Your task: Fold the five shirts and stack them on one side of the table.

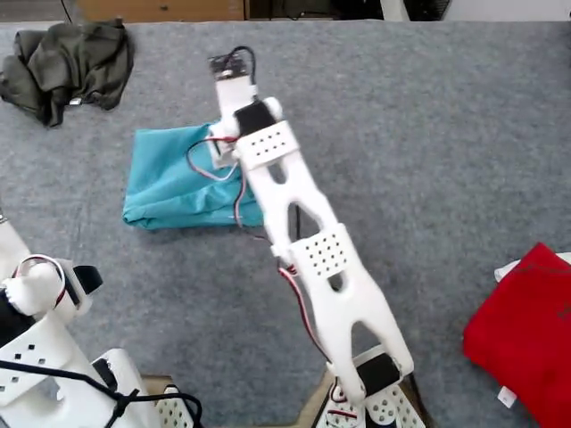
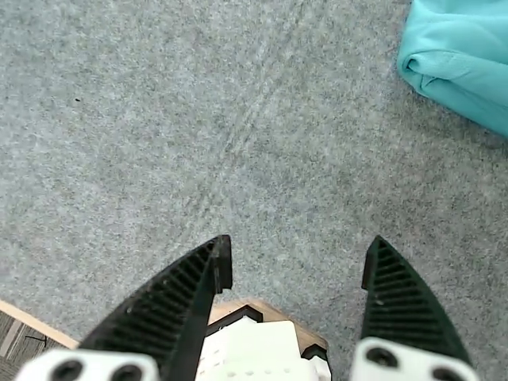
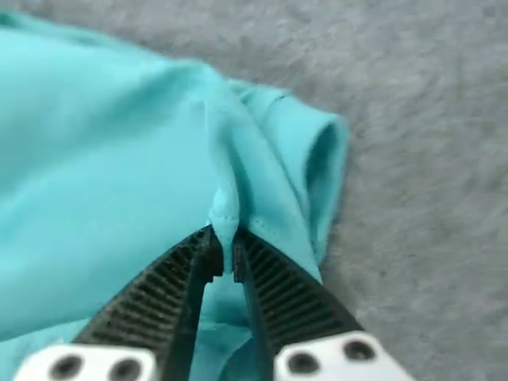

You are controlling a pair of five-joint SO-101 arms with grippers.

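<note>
A teal shirt (image 1: 174,178) lies folded on the grey table left of centre, and its corner (image 2: 452,59) appears in the left wrist view. My right arm stretches from the front edge to the shirt's right side. In the right wrist view my right gripper (image 3: 226,254) is shut on a pinched fold of the teal shirt (image 3: 103,175). My left gripper (image 2: 298,266) hangs open over bare carpet, a short way from the teal shirt; its arm sits at the front left corner (image 1: 40,330). A crumpled dark green shirt (image 1: 67,64) lies at the back left. A red shirt (image 1: 526,334) lies at the right edge.
The table is covered in grey carpet (image 1: 428,152), with wide free room across the centre and back right. A white scrap or label (image 1: 510,267) peeks out beside the red shirt. The right arm's base (image 1: 366,401) stands at the front edge.
</note>
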